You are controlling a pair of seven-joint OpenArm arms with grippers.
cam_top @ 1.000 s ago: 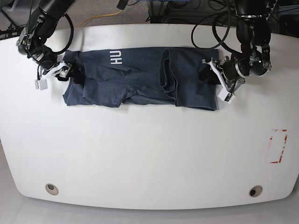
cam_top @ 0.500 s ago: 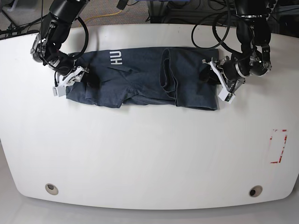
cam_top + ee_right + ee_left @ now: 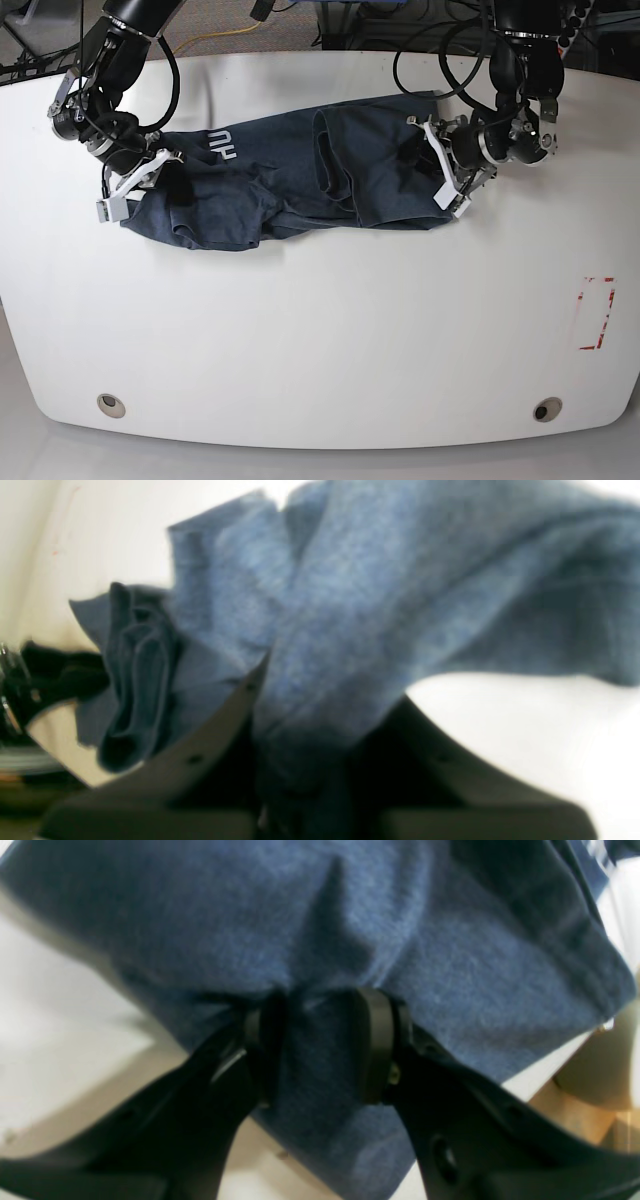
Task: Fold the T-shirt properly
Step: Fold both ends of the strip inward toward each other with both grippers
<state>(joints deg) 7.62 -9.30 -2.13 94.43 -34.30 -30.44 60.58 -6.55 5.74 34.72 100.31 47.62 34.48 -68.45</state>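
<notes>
The dark slate-blue T-shirt (image 3: 300, 170) lies bunched in a band across the far half of the white table (image 3: 320, 330), with white letters "HU" (image 3: 222, 145) showing near its left end. My left gripper (image 3: 437, 170) is at the shirt's right end. In the left wrist view it (image 3: 320, 1015) is shut on a pinch of the T-shirt (image 3: 450, 965). My right gripper (image 3: 150, 185) is at the shirt's left end. In the right wrist view, blurred T-shirt cloth (image 3: 350, 605) runs down between its fingers, and the gripper (image 3: 300, 770) is shut on it.
A red-outlined rectangle (image 3: 597, 313) is marked near the table's right edge. Two round fittings (image 3: 111, 405) (image 3: 546, 409) sit near the front edge. Cables trail behind the table's far edge.
My right gripper has gone from open to shut on the shirt's left end. Both grippers and the shirt have shifted left, and the cloth is more bunched.
</notes>
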